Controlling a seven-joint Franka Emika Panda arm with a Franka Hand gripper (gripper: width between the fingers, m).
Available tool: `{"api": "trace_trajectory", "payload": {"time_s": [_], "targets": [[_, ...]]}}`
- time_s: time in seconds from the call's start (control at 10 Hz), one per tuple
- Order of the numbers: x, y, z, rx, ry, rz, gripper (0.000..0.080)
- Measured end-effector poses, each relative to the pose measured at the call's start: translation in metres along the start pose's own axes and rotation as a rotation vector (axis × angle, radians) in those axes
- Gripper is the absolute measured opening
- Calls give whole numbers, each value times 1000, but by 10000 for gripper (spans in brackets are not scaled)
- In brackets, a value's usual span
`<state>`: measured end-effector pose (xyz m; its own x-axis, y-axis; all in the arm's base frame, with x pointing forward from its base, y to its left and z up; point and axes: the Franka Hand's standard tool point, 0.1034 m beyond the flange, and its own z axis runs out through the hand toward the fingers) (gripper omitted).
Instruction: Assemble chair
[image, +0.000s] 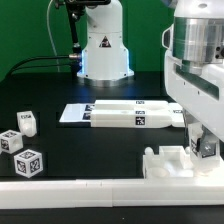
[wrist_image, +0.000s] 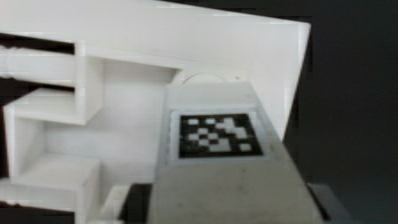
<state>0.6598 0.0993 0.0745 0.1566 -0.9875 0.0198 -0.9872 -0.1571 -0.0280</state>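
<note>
The end effector (image: 203, 150) is seen at the right edge of the exterior view, lowered close to the desk (image: 90, 140), with its jaws partly closed on a small white block (image: 203, 147) whose black-and-white tag faces the camera. In the wrist view the same end effector (wrist_image: 228, 202) is shown gripping the block (wrist_image: 217, 135) from both sides, a dark finger (wrist_image: 143, 205) being visible against one flank. The block is held just over a white frame piece (image: 165, 162) (wrist_image: 54, 115) that lies at the lower right of the exterior view; whether the two are touching cannot be told. The frame piece is set just behind the long white rail (image: 70, 186), which runs along the bottom of the frame, so little room is left on that side. Two long flat slabs (image: 135, 115) of the chair are laid side by side in the middle of the frame, near the end effector and behind it. Three small tagged cubes (image: 25, 123) are grouped at the lower left, well apart from the gripped block. A stretch of bare black desk is left open between the cubes and the frame piece, and another between the slabs and the robot base (image: 103, 55) at the top centre.
</note>
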Motion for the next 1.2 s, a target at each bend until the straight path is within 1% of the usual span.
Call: {"api": "trace_trajectory", "payload": {"time_s": [0.1,0.2,0.3,0.4,0.5,0.6,0.8,0.9,1.0,1.1,1.2], "targets": [[0,0,0,-1,0,-32,284],[-1,6,-1,-51,11,-146,464],[-4,4,-5,-64,16,-296,583],[-9,2,-6,-59,22,-526,583],[-12,4,-5,-62,13,-680,636],[-10,4,-5,-63,13,-703,645],[-8,3,-5,-68,15,-849,649],[-6,2,-6,-67,12,-1050,649],[-10,-3,-10,-50,15,-1216,649],[-11,-5,-11,-38,20,-1257,649],[-10,-5,-10,-41,20,-1235,601]]}}
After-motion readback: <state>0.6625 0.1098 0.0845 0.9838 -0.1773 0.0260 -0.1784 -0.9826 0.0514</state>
